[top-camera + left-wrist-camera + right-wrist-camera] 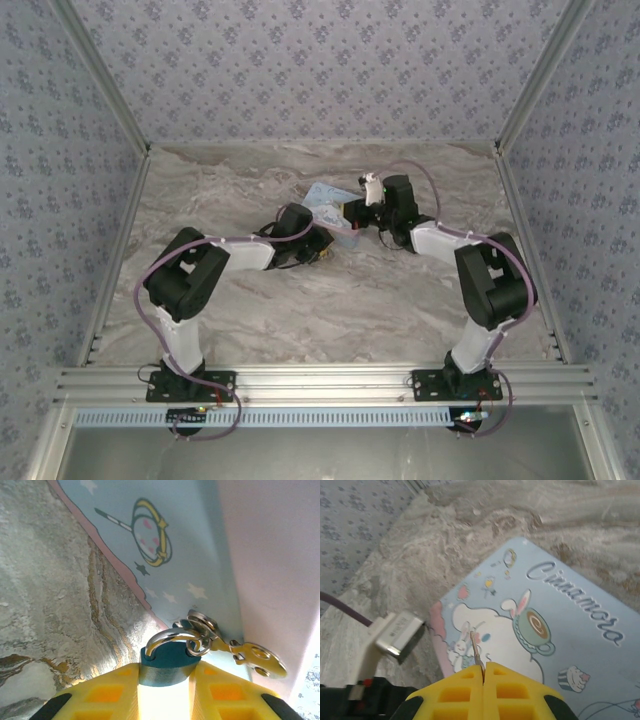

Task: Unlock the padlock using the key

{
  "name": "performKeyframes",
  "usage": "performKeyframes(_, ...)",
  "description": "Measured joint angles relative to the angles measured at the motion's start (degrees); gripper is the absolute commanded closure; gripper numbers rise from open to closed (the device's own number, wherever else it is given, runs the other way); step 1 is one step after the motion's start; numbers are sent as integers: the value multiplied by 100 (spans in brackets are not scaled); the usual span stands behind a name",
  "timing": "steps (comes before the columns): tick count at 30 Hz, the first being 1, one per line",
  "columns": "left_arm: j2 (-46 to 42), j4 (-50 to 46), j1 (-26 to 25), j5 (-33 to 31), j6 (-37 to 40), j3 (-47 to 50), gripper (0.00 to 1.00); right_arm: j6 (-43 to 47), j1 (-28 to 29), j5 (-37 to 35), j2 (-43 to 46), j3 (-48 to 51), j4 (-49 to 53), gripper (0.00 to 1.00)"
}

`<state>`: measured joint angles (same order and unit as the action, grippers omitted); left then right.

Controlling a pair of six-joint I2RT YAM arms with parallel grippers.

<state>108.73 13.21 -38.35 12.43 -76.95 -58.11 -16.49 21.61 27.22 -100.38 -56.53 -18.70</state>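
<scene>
Glossy teal padlock (165,664), shiny metal shackle (167,638), matt marbled table (45,595).

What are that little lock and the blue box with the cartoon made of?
The padlock looks metal: a teal coated body and a mirror-bright silver shackle. The box seems thin sheet metal with a smooth printed cartoon surface, though plastic or card can't be ruled out.

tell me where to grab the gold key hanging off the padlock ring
Take the gold key by its wide flat end with the holes, sticking out free to the right of the padlock in the left wrist view. Come from that free side, jaws closing on its two flat faces; its other end is caught up in the ring at the shackle.
</scene>
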Motion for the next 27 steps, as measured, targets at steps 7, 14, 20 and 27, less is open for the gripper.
performKeyframes(7,2,4,9,-4,151,0,73,-90,44,-177,-232,-44,365,100)
performKeyframes(14,39,72,9,-7,435,0,70,-83,138,-387,-238,-136,531,100)
performKeyframes(20,181,247,17,-26,741,-37,65,-68,157,-452,-238,-149,553,100)
performKeyframes(27,310,431,22,-46,1130,-85,62,-66,170,-455,-238,-149,546,100)
